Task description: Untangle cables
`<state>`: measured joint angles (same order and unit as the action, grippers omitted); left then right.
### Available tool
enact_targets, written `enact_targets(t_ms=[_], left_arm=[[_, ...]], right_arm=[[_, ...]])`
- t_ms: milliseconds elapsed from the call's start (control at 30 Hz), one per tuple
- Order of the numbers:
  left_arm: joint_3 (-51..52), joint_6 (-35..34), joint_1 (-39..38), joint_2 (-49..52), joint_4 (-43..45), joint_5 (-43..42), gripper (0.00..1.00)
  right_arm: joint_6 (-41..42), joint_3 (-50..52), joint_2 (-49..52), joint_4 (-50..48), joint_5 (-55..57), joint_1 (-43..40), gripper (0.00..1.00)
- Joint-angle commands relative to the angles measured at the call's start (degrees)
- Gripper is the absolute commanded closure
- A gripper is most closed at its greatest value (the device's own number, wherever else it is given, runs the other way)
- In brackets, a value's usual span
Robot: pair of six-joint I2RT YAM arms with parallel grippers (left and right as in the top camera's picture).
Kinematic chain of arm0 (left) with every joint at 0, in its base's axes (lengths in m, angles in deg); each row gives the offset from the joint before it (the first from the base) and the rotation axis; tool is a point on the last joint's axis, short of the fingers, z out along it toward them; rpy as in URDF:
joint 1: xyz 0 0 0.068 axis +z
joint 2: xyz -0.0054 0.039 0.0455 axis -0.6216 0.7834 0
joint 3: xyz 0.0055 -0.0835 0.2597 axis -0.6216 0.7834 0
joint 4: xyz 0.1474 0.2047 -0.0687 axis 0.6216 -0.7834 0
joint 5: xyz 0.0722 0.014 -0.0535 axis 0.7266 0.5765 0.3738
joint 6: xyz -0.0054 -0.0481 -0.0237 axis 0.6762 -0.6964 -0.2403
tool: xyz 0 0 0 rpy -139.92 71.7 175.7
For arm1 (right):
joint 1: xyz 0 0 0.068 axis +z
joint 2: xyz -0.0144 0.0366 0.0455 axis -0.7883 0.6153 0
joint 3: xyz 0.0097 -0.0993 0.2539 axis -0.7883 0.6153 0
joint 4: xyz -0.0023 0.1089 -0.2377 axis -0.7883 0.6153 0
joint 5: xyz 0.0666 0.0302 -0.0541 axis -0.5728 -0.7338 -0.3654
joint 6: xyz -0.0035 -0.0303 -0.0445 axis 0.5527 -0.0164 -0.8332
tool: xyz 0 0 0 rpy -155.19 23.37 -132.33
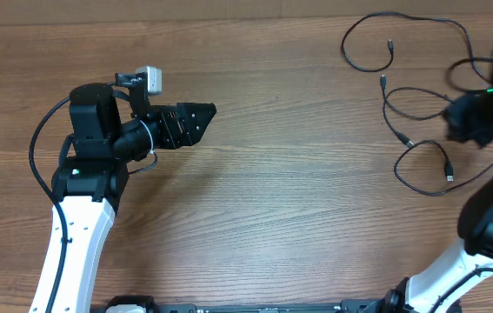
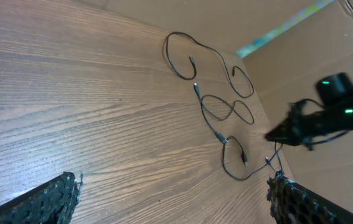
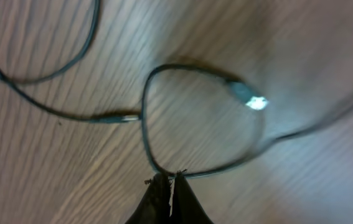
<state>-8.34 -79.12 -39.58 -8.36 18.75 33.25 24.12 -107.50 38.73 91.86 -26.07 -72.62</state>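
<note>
Loosely looped, thin black rubbery cables point(image 1: 403, 137) with small metal-tipped plugs lie as separate strands on the far right part of the brown, streaky wood-grain table point(image 1: 272, 200). Raised above them, the right gripper point(image 3: 170, 182) has its dark tapered fingers pressed together, the tips in the air over the curve of one strand. Well apart on the left side, the left gripper point(image 2: 176, 205) holds its black, coarse, grainy-surfaced fingers point(image 2: 45, 202) spread wide, with nothing between them, above bare wood.
</note>
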Motion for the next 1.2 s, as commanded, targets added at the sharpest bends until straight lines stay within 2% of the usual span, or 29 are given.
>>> enact_targets(t_ms=[0, 133, 333, 567, 1167], left_arm=[[-1.0, 1.1, 0.0, 0.3, 0.1, 0.4, 0.01], [-1.0, 1.1, 0.0, 0.3, 0.1, 0.4, 0.0], [-1.0, 1.1, 0.0, 0.3, 0.1, 1.9, 0.0], [-1.0, 1.1, 0.0, 0.3, 0.0, 1.9, 0.0], [-1.0, 1.1, 0.0, 0.3, 0.0, 1.7, 0.0]], right_arm=[[0.3, 4.2, -0.2, -2.8, 0.1, 2.2, 0.96], [2.7, 7.8, -0.2, -4.6, -1.5, 3.8, 0.96], [1.1, 13.9, -0.2, -7.1, -2.0, 7.1, 0.96], [1.2, 21.9, -0.1, -15.1, -2.0, 11.6, 0.96], [1.6, 23.2, 0.2, -18.7, 6.3, 11.9, 0.96]])
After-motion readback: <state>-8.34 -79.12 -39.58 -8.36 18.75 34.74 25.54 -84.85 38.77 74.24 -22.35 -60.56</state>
